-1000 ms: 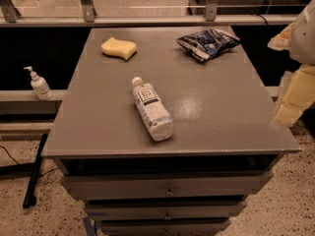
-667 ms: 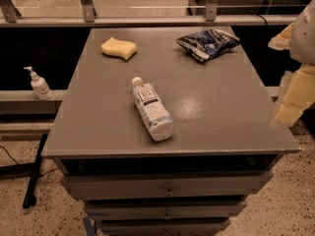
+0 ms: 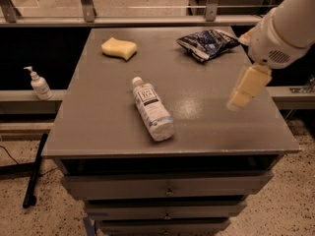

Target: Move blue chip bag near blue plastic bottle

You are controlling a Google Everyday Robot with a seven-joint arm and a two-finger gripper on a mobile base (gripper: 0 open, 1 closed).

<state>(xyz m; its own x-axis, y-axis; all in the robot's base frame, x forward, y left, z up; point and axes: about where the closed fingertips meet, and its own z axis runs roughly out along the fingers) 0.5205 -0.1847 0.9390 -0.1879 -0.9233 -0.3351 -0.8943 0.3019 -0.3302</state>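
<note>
Pincer (image 3: 246, 86) hangs at right of frame over worktop's right edge, below white arm housing; wide open. Nothing seen in its hold.

Grey worktop (image 3: 98, 122) fills centre of frame, drawers below.

Blue plastic bottle (image 3: 152, 108) lies on its side at centre, cap toward upper left.

Blue chip bag (image 3: 209, 43) lies flat at upper right, well apart from bottle, above and left of pincer.

Yellow sponge (image 3: 119, 48) at upper left. Pump dispenser (image 3: 38, 84) on ledge, far left.

Progress, as judged: bag not yet grasped; reach, pick-up, carry to bottle all left.
</note>
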